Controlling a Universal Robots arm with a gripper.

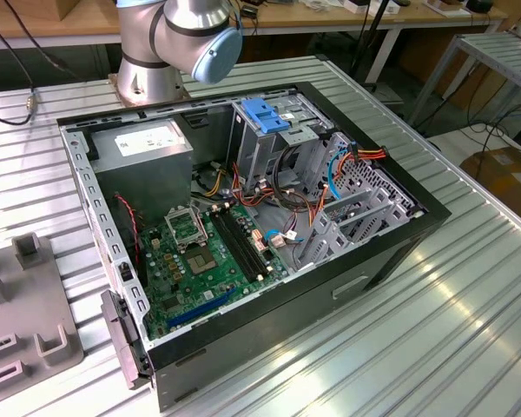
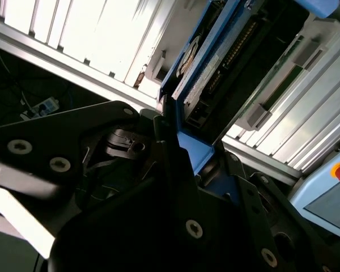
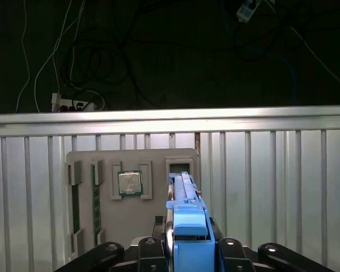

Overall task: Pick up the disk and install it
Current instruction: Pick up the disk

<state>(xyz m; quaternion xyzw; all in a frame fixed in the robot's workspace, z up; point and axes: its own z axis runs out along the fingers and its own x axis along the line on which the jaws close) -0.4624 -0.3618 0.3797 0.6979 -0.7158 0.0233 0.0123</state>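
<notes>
The disk [image 3: 187, 218] stands edge-on in its blue plastic carrier, and my gripper [image 3: 188, 252] is shut on it, a black finger on each side. It hangs above the empty slot [image 3: 180, 165] of a grey fixture plate [image 3: 153, 209]. In the second wrist view the disk [image 2: 215, 62] shows its dark face and connector edge. There my gripper [image 2: 195, 150] clamps its blue carrier end, with the slatted table behind. In the exterior view the arm's base [image 1: 169, 43] stands behind the open computer case [image 1: 373, 261].
The case holds a drive cage with a blue ridged handle [image 1: 265, 115], a grey power supply box [image 1: 143, 152], a green motherboard [image 1: 208, 252] and loose cables. The fixture plate [image 1: 26, 330] carries a processor [image 3: 129, 183] and memory sticks. Beyond the table edge [image 3: 170, 119] cables lie on a dark floor.
</notes>
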